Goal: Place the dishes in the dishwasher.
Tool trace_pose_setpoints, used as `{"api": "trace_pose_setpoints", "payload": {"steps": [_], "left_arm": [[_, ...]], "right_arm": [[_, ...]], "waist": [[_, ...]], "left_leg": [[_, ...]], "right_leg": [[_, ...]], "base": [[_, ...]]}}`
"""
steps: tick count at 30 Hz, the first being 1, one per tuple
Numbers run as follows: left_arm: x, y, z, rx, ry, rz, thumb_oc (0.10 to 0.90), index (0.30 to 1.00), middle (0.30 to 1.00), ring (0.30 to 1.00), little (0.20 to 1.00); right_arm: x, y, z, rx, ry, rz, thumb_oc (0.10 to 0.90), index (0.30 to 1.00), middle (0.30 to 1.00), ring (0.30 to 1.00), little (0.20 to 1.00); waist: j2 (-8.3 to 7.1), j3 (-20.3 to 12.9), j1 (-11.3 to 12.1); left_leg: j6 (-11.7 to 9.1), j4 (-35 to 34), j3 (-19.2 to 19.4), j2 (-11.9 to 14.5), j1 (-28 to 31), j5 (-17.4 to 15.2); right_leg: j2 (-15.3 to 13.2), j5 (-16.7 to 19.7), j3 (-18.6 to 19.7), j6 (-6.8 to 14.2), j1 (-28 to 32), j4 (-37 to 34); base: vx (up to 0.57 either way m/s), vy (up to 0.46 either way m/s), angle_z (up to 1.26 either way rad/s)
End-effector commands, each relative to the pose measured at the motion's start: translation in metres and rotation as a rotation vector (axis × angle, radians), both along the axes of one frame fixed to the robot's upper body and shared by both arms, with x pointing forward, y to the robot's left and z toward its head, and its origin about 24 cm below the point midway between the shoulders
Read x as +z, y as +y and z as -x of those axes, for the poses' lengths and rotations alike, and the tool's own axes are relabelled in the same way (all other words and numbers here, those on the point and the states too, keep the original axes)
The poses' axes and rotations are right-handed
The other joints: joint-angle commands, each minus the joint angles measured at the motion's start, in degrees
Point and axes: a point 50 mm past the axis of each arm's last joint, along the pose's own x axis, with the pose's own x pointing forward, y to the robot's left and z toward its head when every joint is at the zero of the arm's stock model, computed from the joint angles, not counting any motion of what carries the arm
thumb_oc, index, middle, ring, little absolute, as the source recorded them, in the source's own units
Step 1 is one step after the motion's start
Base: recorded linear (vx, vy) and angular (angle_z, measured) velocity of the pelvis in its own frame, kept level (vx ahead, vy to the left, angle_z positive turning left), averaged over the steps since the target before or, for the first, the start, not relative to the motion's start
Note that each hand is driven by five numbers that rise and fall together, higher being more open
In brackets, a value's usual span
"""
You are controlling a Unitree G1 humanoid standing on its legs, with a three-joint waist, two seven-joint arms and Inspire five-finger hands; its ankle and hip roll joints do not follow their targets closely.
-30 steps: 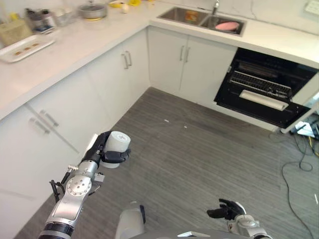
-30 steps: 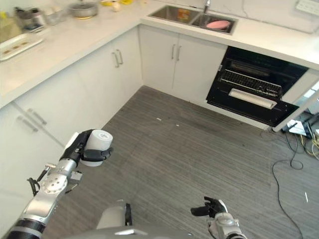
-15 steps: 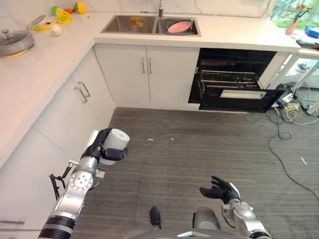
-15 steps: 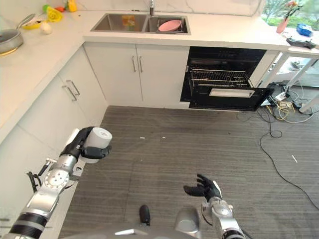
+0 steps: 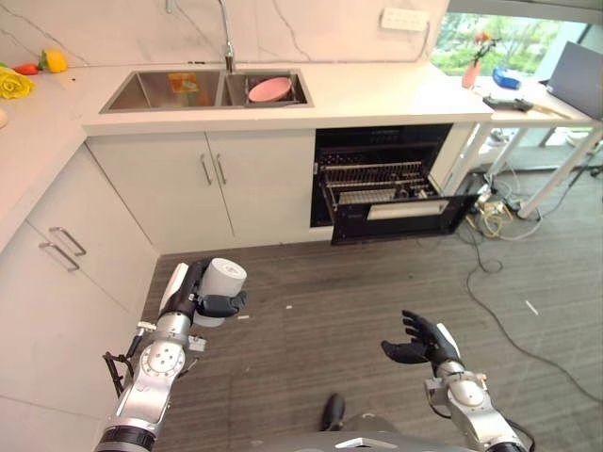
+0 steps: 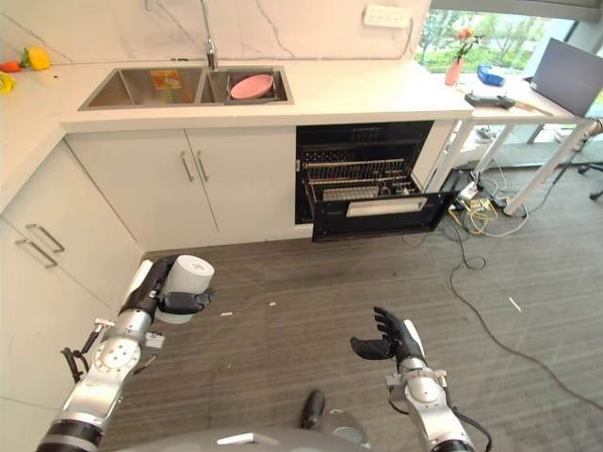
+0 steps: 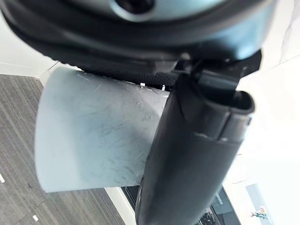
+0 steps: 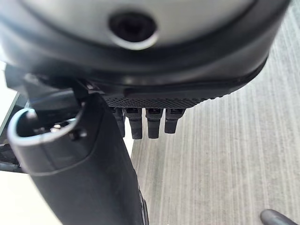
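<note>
Gripping a pale grey cup (image 5: 219,285) above the floor, the left hand (image 5: 193,294) curls around it; its wrist view shows fine scratches. The right hand (image 5: 419,341) hangs spread. The dishwasher (image 5: 386,179) stands open, racks seemingly empty.

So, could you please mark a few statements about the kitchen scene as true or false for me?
1. The left hand is curled round a pale cup. True.
2. The dishwasher under the counter is closed. False: its door hangs open and the rack shows inside.
3. A pink bowl sits in the sink. True.
4. The right hand holds a plate. False: it is open and holds nothing, above the floor.
5. The cup already stands in the dishwasher rack. False: it is in the left hand, well short of the dishwasher.
</note>
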Motion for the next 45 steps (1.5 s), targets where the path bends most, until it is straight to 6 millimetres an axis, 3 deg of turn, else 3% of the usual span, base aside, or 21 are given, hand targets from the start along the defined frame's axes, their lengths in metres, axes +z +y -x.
{"api": "trace_pose_setpoints", "payload": {"steps": [1,3,5,6,7,9,11,14,19,22,24,25,26,27,29,30,33,36,37,38,45], "left_arm": [[0.065,-0.001,-0.031,-0.040,-0.338,-0.022,0.400,0.300,0.300,0.300,0.300],[0.062,-0.005,-0.031,-0.017,-0.344,0.028,0.400,0.300,0.300,0.300,0.300],[0.058,-0.007,-0.030,-0.011,-0.337,0.042,0.400,0.300,0.300,0.300,0.300],[0.058,-0.006,-0.030,-0.011,-0.336,0.042,0.400,0.300,0.300,0.300,0.300],[0.058,-0.009,-0.029,-0.023,-0.341,0.048,0.400,0.300,0.300,0.300,0.300],[0.058,-0.008,-0.029,-0.016,-0.341,0.044,0.400,0.300,0.300,0.300,0.300],[0.058,-0.007,-0.029,-0.005,-0.343,0.046,0.400,0.300,0.300,0.300,0.300],[0.059,-0.008,-0.032,-0.004,-0.356,0.041,0.400,0.300,0.300,0.300,0.300],[0.059,-0.011,-0.032,-0.039,-0.342,0.027,0.400,0.300,0.300,0.300,0.300],[0.061,-0.019,-0.040,-0.097,-0.333,0.022,0.400,0.300,0.300,0.300,0.300],[0.060,-0.019,-0.040,-0.098,-0.333,0.022,0.400,0.300,0.300,0.300,0.300],[0.062,-0.022,-0.043,-0.126,-0.326,0.008,0.400,0.300,0.300,0.300,0.300],[0.065,-0.023,-0.044,-0.142,-0.333,-0.010,0.400,0.300,0.300,0.300,0.300],[0.077,-0.023,-0.048,-0.199,-0.360,-0.111,0.400,0.300,0.300,0.300,0.300],[0.081,-0.024,-0.048,-0.210,-0.375,-0.132,0.400,0.300,0.300,0.300,0.300],[0.085,-0.023,-0.049,-0.211,-0.387,-0.158,0.400,0.300,0.300,0.300,0.300],[0.085,-0.022,-0.047,-0.205,-0.384,-0.163,0.400,0.300,0.300,0.300,0.300],[0.083,-0.026,-0.045,-0.207,-0.394,-0.132,0.400,0.300,0.300,0.300,0.300],[0.083,-0.026,-0.045,-0.208,-0.395,-0.132,0.400,0.300,0.300,0.300,0.300],[0.084,-0.029,-0.046,-0.215,-0.403,-0.119,0.400,0.300,0.300,0.300,0.300],[0.083,-0.040,-0.052,-0.251,-0.408,-0.080,0.400,0.300,0.300,0.300,0.300]], "right_arm": [[0.071,-0.008,-0.063,0.065,-0.373,0.078,0.800,0.900,0.900,0.900,0.900],[0.089,-0.010,-0.073,0.075,-0.448,0.121,0.800,0.900,0.900,0.900,0.900],[0.098,-0.009,-0.076,0.079,-0.492,0.112,0.800,0.900,0.900,0.900,0.900],[0.098,-0.009,-0.076,0.079,-0.490,0.111,0.800,0.900,0.900,0.900,0.900],[0.108,-0.009,-0.080,0.079,-0.541,0.111,0.800,0.900,0.900,0.900,0.900],[0.113,-0.006,-0.082,0.097,-0.559,0.118,0.800,0.900,0.900,0.900,0.900],[0.113,-0.003,-0.083,0.117,-0.562,0.119,0.800,0.900,0.900,0.900,0.900],[0.116,-0.001,-0.085,0.138,-0.576,0.124,0.800,0.900,0.900,0.900,0.900],[0.109,-0.006,-0.074,0.131,-0.538,0.132,0.800,0.900,0.900,0.900,0.900],[0.099,-0.013,-0.063,0.084,-0.489,0.133,0.800,0.900,0.900,0.900,0.900],[0.099,-0.013,-0.062,0.083,-0.488,0.132,0.800,0.900,0.900,0.900,0.900],[0.092,-0.009,-0.060,0.060,-0.471,0.094,0.800,0.900,0.900,0.900,0.900],[0.092,-0.006,-0.059,0.045,-0.480,0.071,0.800,0.900,0.900,0.900,0.900],[0.093,-0.001,-0.060,0.024,-0.496,0.019,0.800,0.900,0.900,0.900,0.900],[0.094,0.003,-0.061,0.038,-0.503,0.005,0.800,0.900,0.900,0.900,0.900],[0.100,0.008,-0.065,0.064,-0.530,0.009,0.800,0.900,0.900,0.900,0.900],[0.110,0.012,-0.068,0.079,-0.582,0.010,0.800,0.900,0.900,0.900,0.900],[0.125,0.005,-0.067,0.065,-0.650,0.031,0.800,0.900,0.900,0.900,0.900],[0.125,0.005,-0.067,0.064,-0.650,0.031,0.800,0.900,0.900,0.900,0.900],[0.127,0.002,-0.065,0.043,-0.663,0.031,0.800,0.900,0.900,0.900,0.900],[0.123,-0.006,-0.055,0.023,-0.647,0.029,0.800,0.900,0.900,0.900,0.900]], "waist": [[1.56,1.59,-0.06],[1.03,4.09,2.27],[0.90,4.35,2.72],[1.00,4.13,2.86],[0.61,4.77,2.79],[0.44,5.26,3.39],[1.34,5.41,3.95],[2.45,5.80,3.62],[3.60,3.89,3.22],[2.35,2.13,1.96],[2.18,2.08,2.10],[1.14,1.44,1.59],[1.12,1.27,1.26],[0.33,1.27,0.64],[0.53,1.51,0.26],[1.09,2.56,-0.65],[1.80,2.78,-0.82],[1.79,3.35,-1.94],[1.91,3.33,-1.90],[1.13,3.58,-2.45],[0.32,1.45,-2.46]], "left_leg": [[-2.42,9.63,-2.19,4.55,2.78,14.82],[-1.41,12.88,-0.65,5.34,-6.15,11.06],[0.73,2.12,1.62,5.07,-7.69,9.89],[-0.16,1.73,0.89,4.83,-6.97,9.02],[0.23,-9.86,2.97,7.45,-9.82,7.72],[1.18,-22.87,1.70,5.20,-10.60,11.22],[-0.42,-35.60,-2.46,3.79,-9.36,16.47],[-2.80,-43.69,-5.18,4.88,-10.21,20.54],[-3.33,-43.80,-3.94,6.20,-7.95,22.49],[-1.15,-41.18,-1.90,4.61,-7.65,19.95],[-1.02,-41.08,-1.73,4.43,-7.63,19.79],[1.64,-40.83,-1.05,1.64,-5.98,17.11],[2.46,-40.98,-0.85,0.90,-5.31,16.31],[4.99,-41.40,-0.37,-2.11,-3.16,13.66],[6.21,-41.78,-0.22,-3.26,-2.11,12.96],[7.83,-43.48,0.33,-4.93,1.24,11.45],[8.55,-45.08,2.18,-5.34,4.16,9.92],[8.38,-45.67,1.29,-6.04,6.66,8.19],[8.37,-45.59,1.31,-5.87,6.47,8.34],[7.79,-44.95,1.16,-6.39,7.36,6.83],[7.67,-44.02,1.30,-6.01,7.16,6.06]], "right_leg": [[2.99,-8.57,0.37,4.49,7.43,-6.59],[2.30,-10.85,2.31,4.48,11.54,-6.59],[0.66,-10.20,2.37,6.19,11.90,-6.59],[0.88,-11.06,3.34,6.48,12.42,-6.59],[-0.93,-12.10,3.60,7.64,14.00,-6.59],[-1.79,-11.59,4.43,8.48,14.52,-6.59],[-1.57,-12.51,5.95,9.27,15.91,-6.59],[-1.42,-13.73,8.53,9.90,17.69,-6.59],[-2.06,-14.61,10.59,11.17,19.03,-6.59],[-6.26,-14.47,11.06,13.55,19.79,-4.56],[-6.54,-14.65,11.13,13.70,19.65,-4.28],[-10.19,-14.11,12.04,15.06,17.39,1.95],[-10.97,-13.23,12.25,15.21,16.38,4.24],[-13.90,-9.86,13.85,15.92,12.49,12.94],[-14.88,-7.39,15.32,15.96,9.79,17.67],[-15.98,-4.17,16.32,15.30,5.19,26.04],[-16.15,-5.55,13.46,15.14,1.70,28.77],[-9.84,-10.10,12.32,13.68,-2.15,18.27],[-9.63,-9.66,12.24,13.57,-2.09,17.77],[-8.65,-9.60,12.64,14.79,-0.29,8.01],[-7.26,-6.18,15.20,15.23,2.93,0.98]], "base": [[0.29,-0.117,-0.57],[0.32,0.015,-0.36],[0.23,0.157,-0.37],[0.25,0.208,-0.49],[0.33,0.198,-0.52],[0.27,0.271,-0.33],[0.24,0.196,-0.32],[0.32,0.231,-0.74],[0.23,0.232,-0.65],[0.28,0.429,-0.30],[0.17,0.316,-0.01],[0.23,0.482,-0.03],[0.37,0.835,-0.16],[0.24,0.631,-0.18],[0.15,0.487,-0.09],[0.09,0.342,-0.01],[0.19,0.342,-0.08],[0.21,0.119,-0.13],[0.17,-0.006,0.10],[0.10,-0.011,0.21],[0.11,-0.056,0.20]]}}
